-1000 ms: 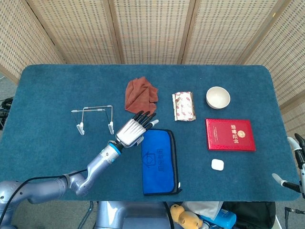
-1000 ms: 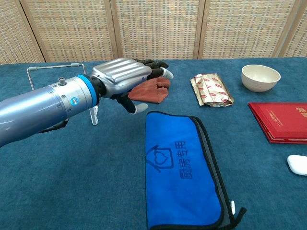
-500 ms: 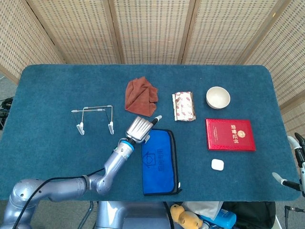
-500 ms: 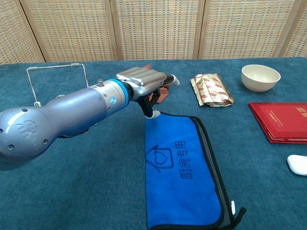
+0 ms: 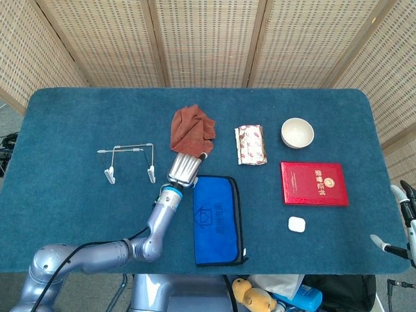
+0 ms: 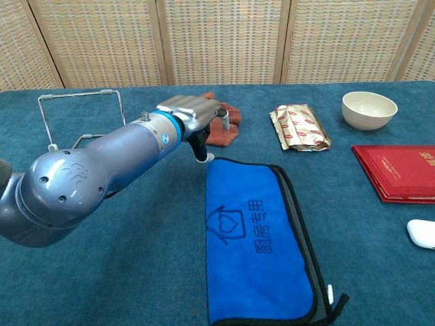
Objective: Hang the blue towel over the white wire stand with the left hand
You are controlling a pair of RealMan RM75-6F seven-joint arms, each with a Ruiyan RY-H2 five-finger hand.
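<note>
Blue folded microfibre towel (image 5: 218, 220) is laid flat with its long axis near-to-far; its far-left corner is just beside the left hand (image 5: 185, 168), fingers curled narrow, nothing held. White wire stand (image 5: 129, 160) is farther left.

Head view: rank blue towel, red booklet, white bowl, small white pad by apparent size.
1. blue towel
2. red booklet
3. white bowl
4. small white pad
No close calls between them.
</note>
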